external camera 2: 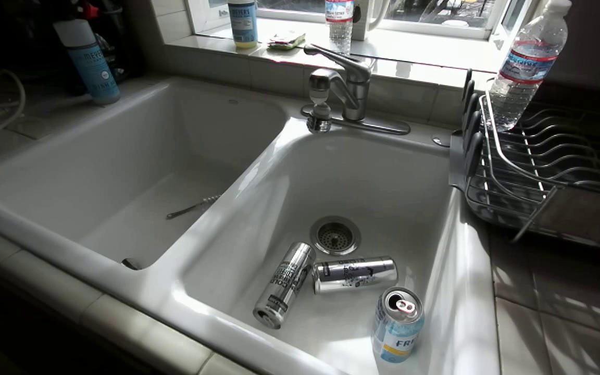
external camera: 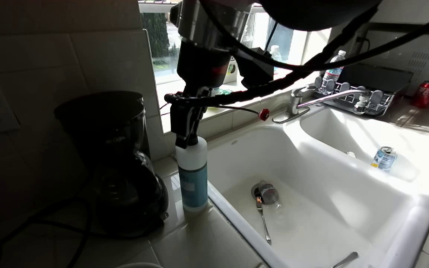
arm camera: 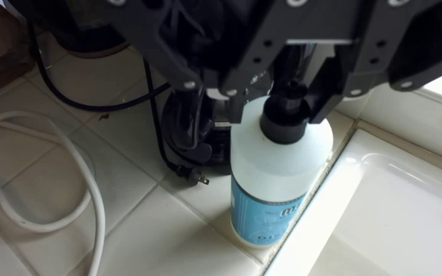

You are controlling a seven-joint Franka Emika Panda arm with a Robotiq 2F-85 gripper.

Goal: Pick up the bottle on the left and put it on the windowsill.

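The bottle [external camera: 194,186] stands upright on the tiled counter between the coffee maker and the sink. It has a teal-blue label, a white upper part and a black cap. It also shows at the far left in an exterior view [external camera 2: 90,67] and in the wrist view [arm camera: 265,214]. My gripper [arm camera: 278,115] is open, its fingers on either side of the black cap. In an exterior view the gripper [external camera: 187,142] is at the bottle's top and partly hides the cap. The windowsill [external camera 2: 414,53] is the bright ledge under the window behind the sink.
A black coffee maker [external camera: 114,160] stands close beside the bottle. The white double sink [external camera: 348,171] holds cans and cutlery. On the sill are another blue-labelled bottle [external camera 2: 244,26], a packet [external camera 2: 286,40] and a water bottle [external camera 2: 339,26]. A faucet [external camera 2: 354,88] rises behind the sink.
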